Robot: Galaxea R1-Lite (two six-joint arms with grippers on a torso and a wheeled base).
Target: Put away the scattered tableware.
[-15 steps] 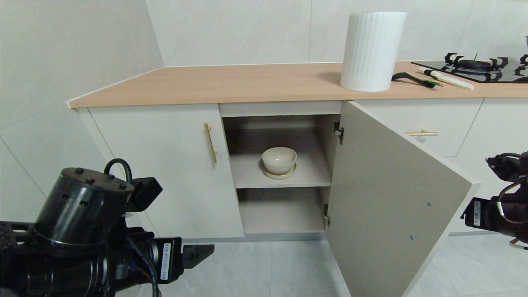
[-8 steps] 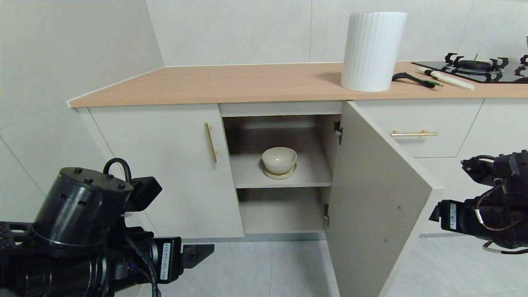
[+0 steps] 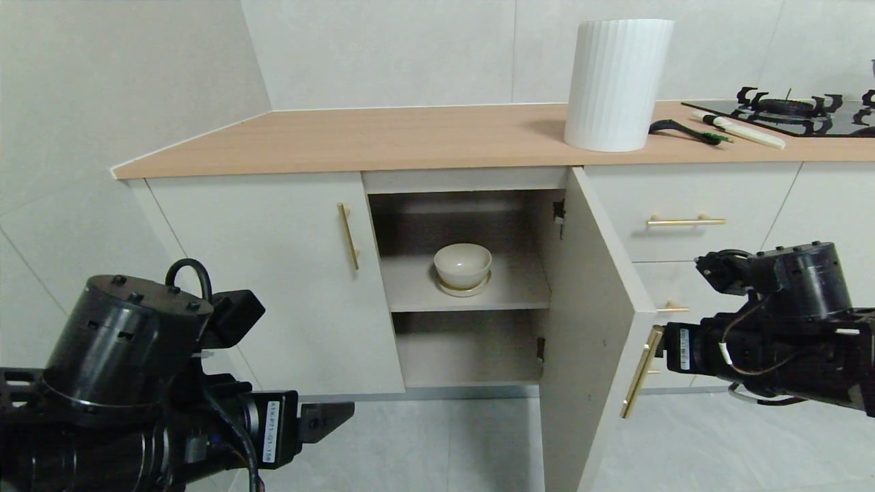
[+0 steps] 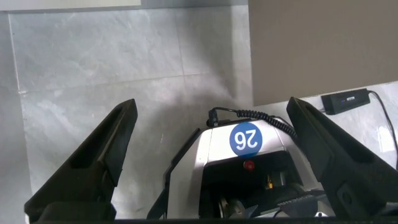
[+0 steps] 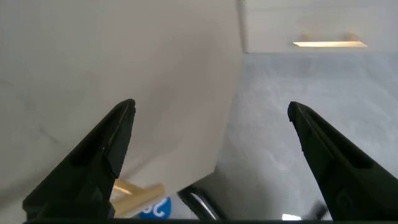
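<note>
A wood-coloured counter (image 3: 383, 140) runs along a wall (image 3: 383, 48) of large pale tiles and meets a side wall at the left corner. Pale cabinets stand under it. One cabinet (image 3: 465, 198) is open. Its door (image 3: 588, 321) is hinged on the right and stands out toward the camera, with a gold handle (image 3: 640, 372) on its outer side.

The bowl (image 3: 463, 264) is pale and upright. It sits on a saucer (image 3: 465, 290) on the upper shelf (image 3: 506, 290) of this cabinet, about in the middle. A lower shelf (image 3: 465, 355) lies beneath. The closed door (image 3: 273, 280) on the left also carries a gold handle, and on the right are drawers (image 3: 683, 205) with gold handles.

On the counter, a tall white ribbed container (image 3: 617, 82) stands above the open door. To its right lie a black utensil (image 3: 683, 130) and a pale utensil (image 3: 742, 132), near the stove (image 3: 786, 113). The floor (image 3: 444, 437) is of grey tiles.

The left claw (image 4: 212, 106) hangs low in front of the closed door, well apart from the bowl. Its fingers are spread wide and hold nothing. The right claw (image 5: 211, 112) is just beside the handle of the open door, on the outer side. Its fingers are spread too, and in the right wrist view the door's edge shows between them. Whether they touch the door, I cannot tell.
</note>
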